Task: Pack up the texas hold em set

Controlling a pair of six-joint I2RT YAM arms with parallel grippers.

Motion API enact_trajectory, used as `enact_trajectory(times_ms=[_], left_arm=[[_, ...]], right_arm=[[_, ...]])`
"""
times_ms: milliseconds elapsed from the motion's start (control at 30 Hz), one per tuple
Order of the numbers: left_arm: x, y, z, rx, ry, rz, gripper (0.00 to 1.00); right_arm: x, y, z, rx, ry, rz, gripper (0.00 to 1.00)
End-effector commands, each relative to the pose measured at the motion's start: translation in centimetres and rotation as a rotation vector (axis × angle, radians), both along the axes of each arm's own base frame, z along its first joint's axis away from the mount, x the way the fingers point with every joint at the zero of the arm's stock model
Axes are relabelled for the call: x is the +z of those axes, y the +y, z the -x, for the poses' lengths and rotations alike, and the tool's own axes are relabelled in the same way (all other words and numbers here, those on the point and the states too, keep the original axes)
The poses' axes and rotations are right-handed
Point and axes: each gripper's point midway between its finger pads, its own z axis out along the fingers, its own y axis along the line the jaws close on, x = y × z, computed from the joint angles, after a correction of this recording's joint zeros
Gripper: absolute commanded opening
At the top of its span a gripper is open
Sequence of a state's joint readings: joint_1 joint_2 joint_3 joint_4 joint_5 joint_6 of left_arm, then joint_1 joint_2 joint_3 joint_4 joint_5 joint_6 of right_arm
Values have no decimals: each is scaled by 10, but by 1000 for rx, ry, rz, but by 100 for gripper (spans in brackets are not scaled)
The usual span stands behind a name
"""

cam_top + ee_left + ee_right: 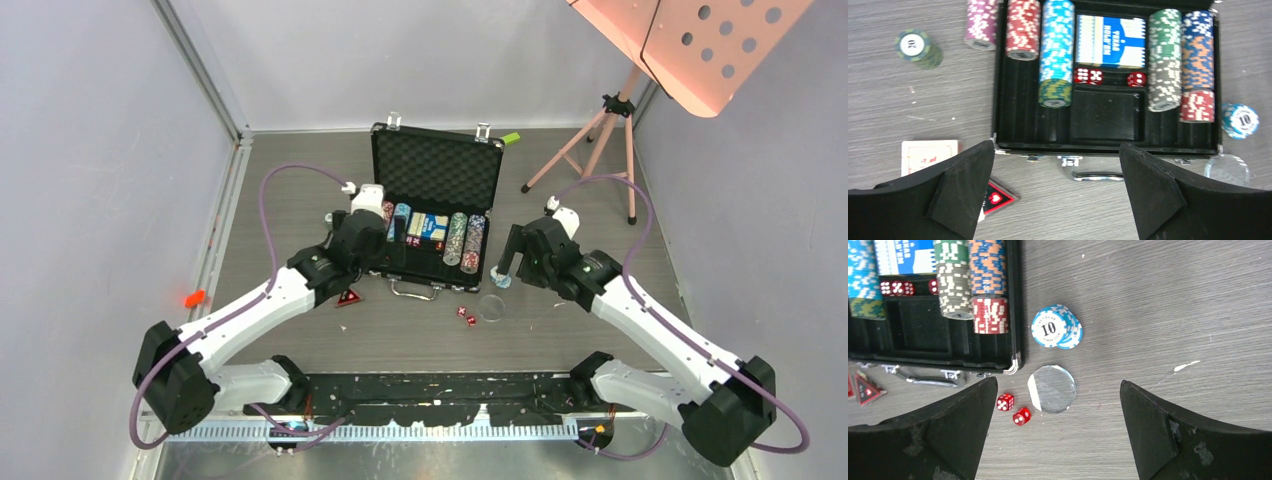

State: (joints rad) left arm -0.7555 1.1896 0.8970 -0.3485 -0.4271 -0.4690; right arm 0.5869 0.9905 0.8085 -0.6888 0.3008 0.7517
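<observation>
Two pincers, both with jaws spread wide and nothing between them. The left gripper (1055, 162) hangs over the left edge of the open briefcase (999, 100), which lies mid-table with its lid up. Its left finger hides part of a red triangle (997, 198) and a white card (928, 154) on the table. Inside the case lie chip stacks (1056, 50), a blue card box (1110, 41) and three red dice (1088, 76); the far ends of the rows are cut off. A purple stack (980, 25) sits just beside the case's left wall and a green stack (918, 47) farther out. The right gripper (1058, 390) hovers by some blue chips just beyond the clear disc (1052, 388) by the case's right corner, with two loose dice (1013, 409) beside it. How many blue chips there are, I cannot tell.
</observation>
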Motion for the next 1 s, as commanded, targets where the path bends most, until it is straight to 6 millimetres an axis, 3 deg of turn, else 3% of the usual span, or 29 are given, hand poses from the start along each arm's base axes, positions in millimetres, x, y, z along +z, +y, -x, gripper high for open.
enact_trajectory(times_ms=[0, 133, 233, 333, 533, 700, 967], left_arm=[[-2, 27, -7, 49, -8, -1, 100], [-9, 32, -22, 45, -11, -25, 98], [-9, 27, -41, 44, -7, -23, 91], [-9, 17, -64, 33, 2, -14, 81], [-13, -10, -107, -15, 14, -45, 78], [-30, -29, -135, -46, 41, -76, 68], [-54, -43, -168, -58, 47, -116, 59]], right_arm=[[13, -4, -15, -88, -21, 15, 100], [16, 0, -19, -79, -35, 5, 100], [22, 3, -22, -69, -59, -18, 99], [26, 4, -23, -63, -72, -25, 99], [27, 2, -21, -58, -86, -23, 98], [25, 1, -20, -45, -92, -16, 98], [27, -2, -21, -44, -105, -1, 98]])
